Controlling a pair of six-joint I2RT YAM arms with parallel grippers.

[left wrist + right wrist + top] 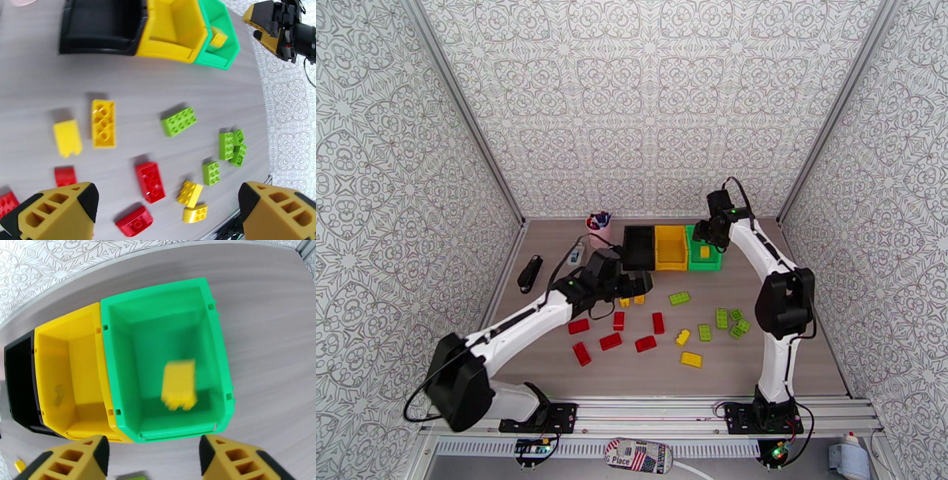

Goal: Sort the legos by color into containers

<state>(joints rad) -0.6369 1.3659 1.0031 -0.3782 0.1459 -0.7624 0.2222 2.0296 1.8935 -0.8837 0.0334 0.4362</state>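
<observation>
1. Your right hand [154, 455] hangs over the green rectangular plastic bin [118, 358], spread apart and empty.
2. A blurred yellow studded plastic brick [179, 384] shows inside that bin.
3. Your left hand [166, 201] gapes wide above the grey desk [39, 98].

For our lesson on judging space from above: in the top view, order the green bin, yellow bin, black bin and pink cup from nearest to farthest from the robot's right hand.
1. green bin, directly below the right hand.
2. yellow bin, middle of the row.
3. black bin, left end of the row.
4. pink cup, farther left, beyond the row.
</observation>
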